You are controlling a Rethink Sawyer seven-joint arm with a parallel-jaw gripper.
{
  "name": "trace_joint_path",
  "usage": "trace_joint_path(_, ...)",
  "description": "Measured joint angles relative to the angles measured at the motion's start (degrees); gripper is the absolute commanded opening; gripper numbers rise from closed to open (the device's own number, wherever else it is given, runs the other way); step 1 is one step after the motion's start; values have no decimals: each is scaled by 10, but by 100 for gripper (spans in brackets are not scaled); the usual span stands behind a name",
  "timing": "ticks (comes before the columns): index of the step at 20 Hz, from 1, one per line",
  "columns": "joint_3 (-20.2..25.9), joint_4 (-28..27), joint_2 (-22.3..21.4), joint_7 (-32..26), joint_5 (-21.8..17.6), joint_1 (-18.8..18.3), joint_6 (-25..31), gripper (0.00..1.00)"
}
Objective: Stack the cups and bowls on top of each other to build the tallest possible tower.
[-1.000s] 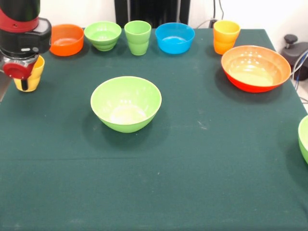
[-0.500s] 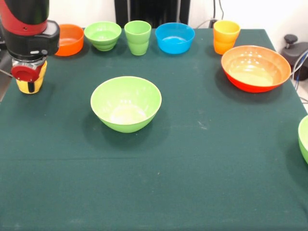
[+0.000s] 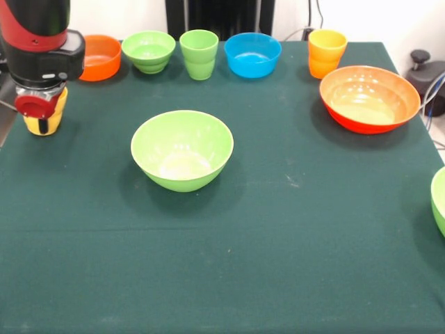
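My gripper (image 3: 42, 120) hangs over the yellow cup (image 3: 31, 127) at the table's left edge and hides most of it. A large light green bowl (image 3: 182, 149) stands upright mid-table. A large orange-red bowl (image 3: 370, 97) is at the right. Part of another light green bowl (image 3: 439, 198) shows at the right edge. Along the far side stand a small orange bowl (image 3: 101, 56), a small light green bowl (image 3: 149, 50), a light green cup (image 3: 199, 53), a small blue bowl (image 3: 252, 53) and an orange-yellow cup (image 3: 327, 52). The purple bowl is out of view.
The dark green cloth-covered table (image 3: 229, 271) fills the view. The robot's black pedestal (image 3: 219, 15) stands behind the far edge. A black object with cables (image 3: 425, 73) sits off the table at the right.
Over the last second the arm moved a little right and down over the yellow cup. It has stayed still for the last half second.
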Motion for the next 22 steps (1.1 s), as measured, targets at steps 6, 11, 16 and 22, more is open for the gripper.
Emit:
trace_joint_path(6,-5,-1,2,0,0,2,-13,0)
trace_joint_path(11,-4,-2,3,0,0,-1,-15,0)
trace_joint_path(16,-3,-3,3,0,0,-3,-14,0)
trace_joint_path(22,-6,-4,5,0,11,-1,-14,0)
